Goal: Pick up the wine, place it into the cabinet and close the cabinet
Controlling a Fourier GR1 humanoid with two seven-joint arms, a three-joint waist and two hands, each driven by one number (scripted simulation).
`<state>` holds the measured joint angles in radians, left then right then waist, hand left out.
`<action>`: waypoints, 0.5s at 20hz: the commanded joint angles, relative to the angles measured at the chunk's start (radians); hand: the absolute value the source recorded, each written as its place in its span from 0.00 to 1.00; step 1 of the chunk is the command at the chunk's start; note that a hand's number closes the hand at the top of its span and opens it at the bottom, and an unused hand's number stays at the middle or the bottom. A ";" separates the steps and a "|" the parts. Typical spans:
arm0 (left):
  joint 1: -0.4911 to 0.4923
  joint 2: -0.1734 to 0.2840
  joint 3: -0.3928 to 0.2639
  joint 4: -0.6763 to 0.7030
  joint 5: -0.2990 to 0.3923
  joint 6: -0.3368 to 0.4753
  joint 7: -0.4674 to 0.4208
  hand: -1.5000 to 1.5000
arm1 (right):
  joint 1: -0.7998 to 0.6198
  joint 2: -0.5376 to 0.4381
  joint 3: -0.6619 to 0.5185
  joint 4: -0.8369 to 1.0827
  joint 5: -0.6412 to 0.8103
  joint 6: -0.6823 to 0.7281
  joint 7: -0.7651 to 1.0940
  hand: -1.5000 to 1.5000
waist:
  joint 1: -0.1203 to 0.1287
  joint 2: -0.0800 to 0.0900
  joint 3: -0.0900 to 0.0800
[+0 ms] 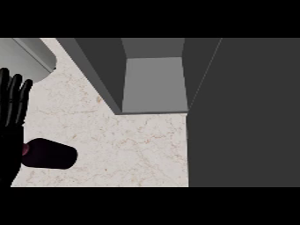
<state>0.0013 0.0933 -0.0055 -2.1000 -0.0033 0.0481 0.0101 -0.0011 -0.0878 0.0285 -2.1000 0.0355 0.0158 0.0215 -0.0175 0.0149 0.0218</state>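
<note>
Wine (pixel 48 154) lies on its side at lower left, long axis across the frame. Left hand (pixel 3 118) sits right beside it, fingers straight, holding nothing. Right hand's out of view.

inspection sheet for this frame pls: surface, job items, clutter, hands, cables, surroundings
Surface: pale marbled counter, bare in the middle.
Job's things: dark wine bottle lying on the counter at lower left, beside the left hand; cabinet open, its grey interior visible with nothing seen inside; its dark door fills the view's right side.
Clutter: nothing seen.
Hands: left hand at the left edge, open, fingers straight and pointing up, next to the bottle but not curled round it; right hand not in view.
Cables: nothing seen.
Surroundings: light grey object at upper left, only partly in view, cannot identify.
</note>
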 commanded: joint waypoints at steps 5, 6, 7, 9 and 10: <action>-0.049 0.107 0.221 0.104 0.071 -0.034 -0.053 0.00 | 0.097 0.016 -0.016 -0.123 -0.002 -0.014 -0.023 0.00 | 0.013 -0.016 -0.022; -0.099 0.141 0.256 0.115 0.077 -0.034 -0.030 0.00 | 0.099 -0.011 -0.069 -0.143 -0.046 0.003 -0.011 0.00 | 0.010 -0.016 -0.022; -0.045 -0.034 0.187 0.153 0.257 -0.011 0.046 0.00 | 0.139 0.012 0.080 -0.058 -0.102 0.092 0.047 0.00 | 0.015 -0.012 -0.025; -0.041 -0.032 0.200 0.152 0.296 -0.010 0.102 0.00 | 0.157 -0.021 0.082 -0.134 -0.158 0.131 0.111 0.00 | 0.009 -0.018 -0.023; -0.051 -0.017 0.227 0.126 0.323 -0.002 0.136 0.00 | 0.209 -0.006 0.102 -0.154 -0.163 0.129 0.108 0.00 | 0.010 -0.019 -0.022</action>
<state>-0.0403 0.1030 0.1795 -1.9862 0.2022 0.0343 0.0615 0.1365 -0.0883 0.0755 -2.1979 -0.0589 0.0894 0.0655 -0.0058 -0.0005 0.0009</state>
